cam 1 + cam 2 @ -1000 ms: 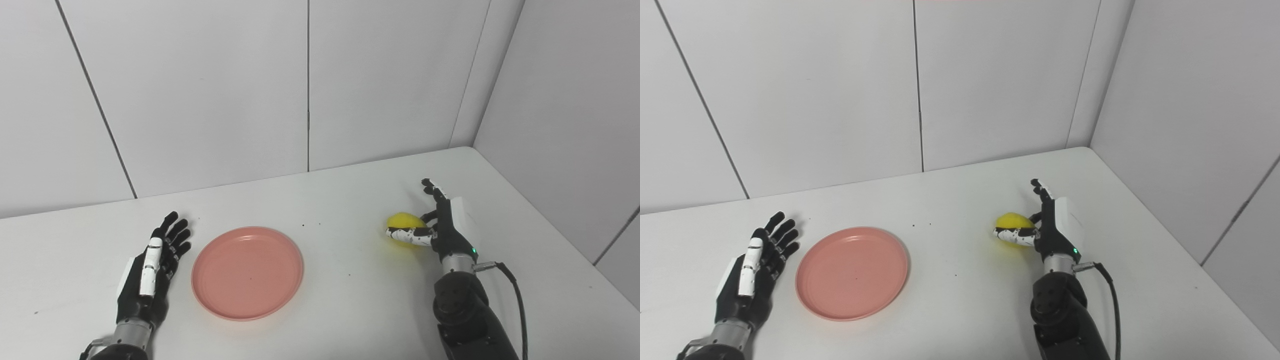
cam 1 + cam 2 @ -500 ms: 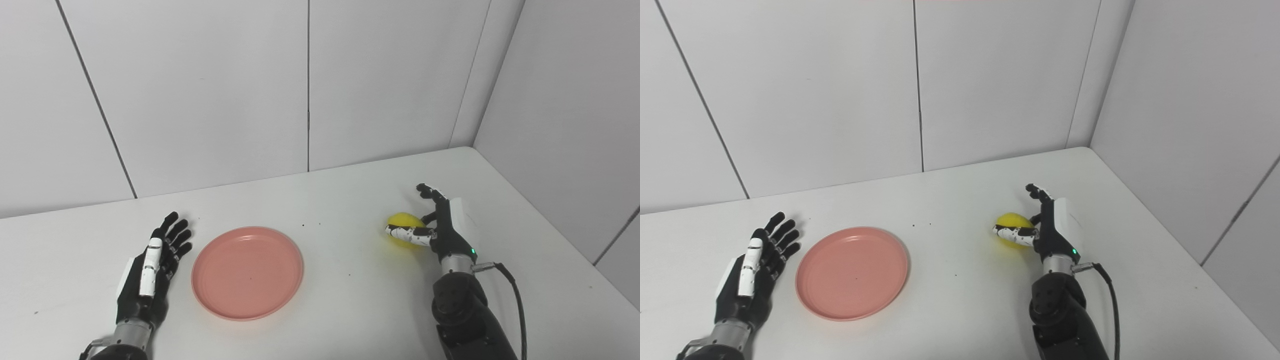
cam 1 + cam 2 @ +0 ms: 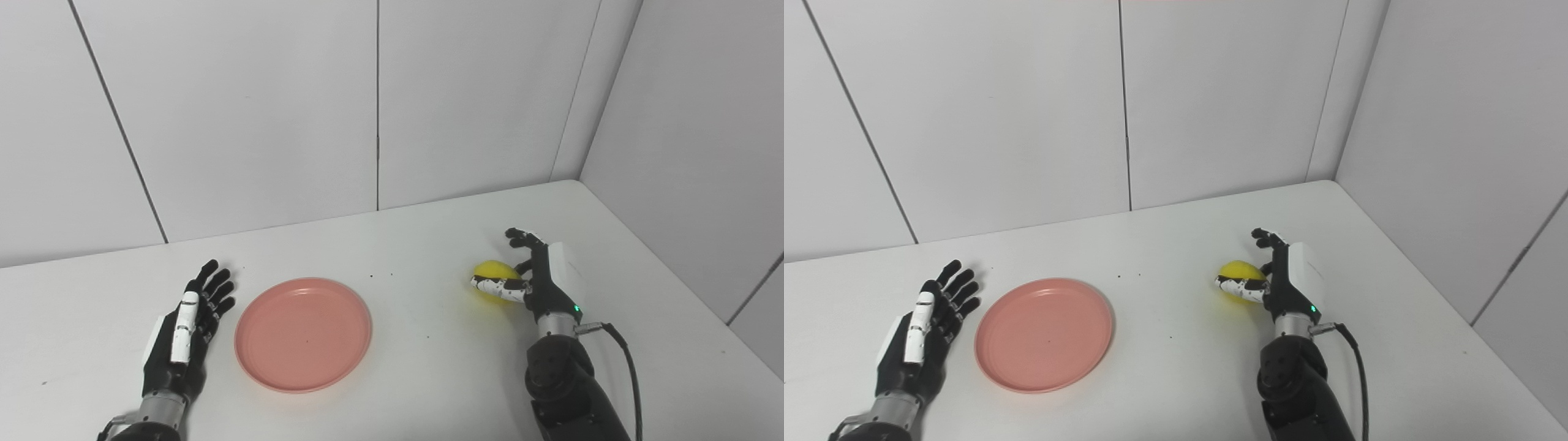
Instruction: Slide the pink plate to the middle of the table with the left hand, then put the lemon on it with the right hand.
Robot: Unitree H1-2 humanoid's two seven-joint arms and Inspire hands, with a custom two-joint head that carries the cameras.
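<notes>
The pink plate (image 3: 303, 334) lies flat and bare on the white table (image 3: 429, 355), left of the middle. My left hand (image 3: 184, 331) rests on its edge just left of the plate, open with fingers spread, not touching it. The yellow lemon (image 3: 493, 270) sits on the table at the right. My right hand (image 3: 542, 278) stands on its edge right beside the lemon. Its thumb lies across the lemon's near side and its fingers (image 3: 517, 235) curl over the far side without closing on it.
White wall panels close off the back and the right side of the table. A black cable (image 3: 628, 367) runs from my right wrist toward the near edge. Bare tabletop lies between the plate and the lemon.
The right hand's fingers have curled further down and leftward over the lemon, and the hand has shifted slightly left. The left hand and the plate have not moved.
</notes>
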